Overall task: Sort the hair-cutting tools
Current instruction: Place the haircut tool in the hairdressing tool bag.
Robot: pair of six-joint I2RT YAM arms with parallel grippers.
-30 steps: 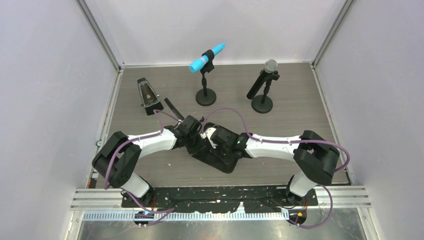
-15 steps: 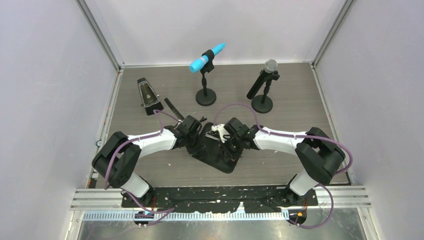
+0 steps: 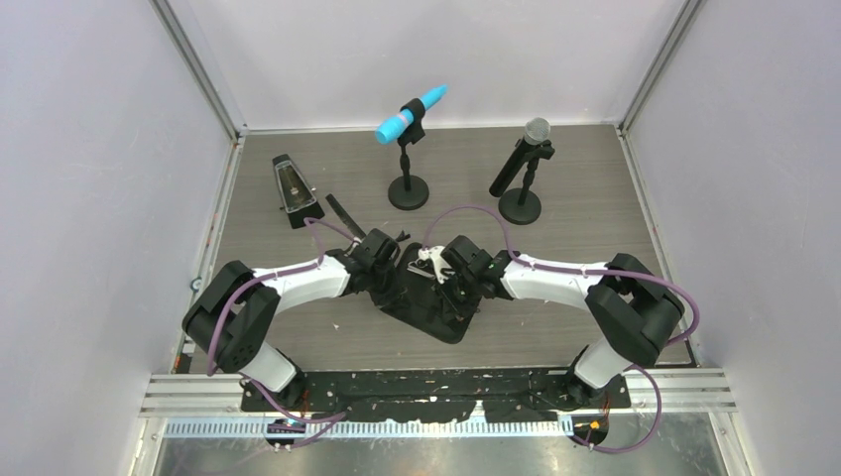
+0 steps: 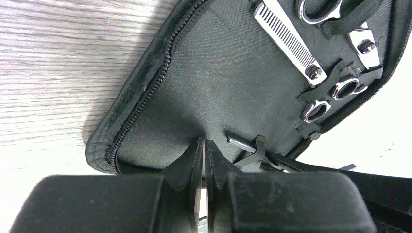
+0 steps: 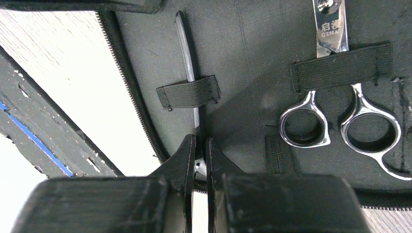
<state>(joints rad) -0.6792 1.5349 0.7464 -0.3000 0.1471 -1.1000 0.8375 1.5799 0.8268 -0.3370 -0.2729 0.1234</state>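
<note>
The black zip case lies open mid-table. In the right wrist view a thin black hair clip runs under an elastic loop. My right gripper is shut on its near, silvery end. Silver scissors sit under a strap beside it, ring handles toward me. In the left wrist view, toothed scissors and the same clip are strapped inside the case. My left gripper is shut, its tips against the lining. The long black comb lies on the table.
A black metronome stands at the back left beside the comb. Two microphone stands are at the back, one with a blue mic and one with a black mic. Both arms meet over the case.
The right arm's wrist swung up and to the right over the case a second ago, then held still. The left arm has not moved.
</note>
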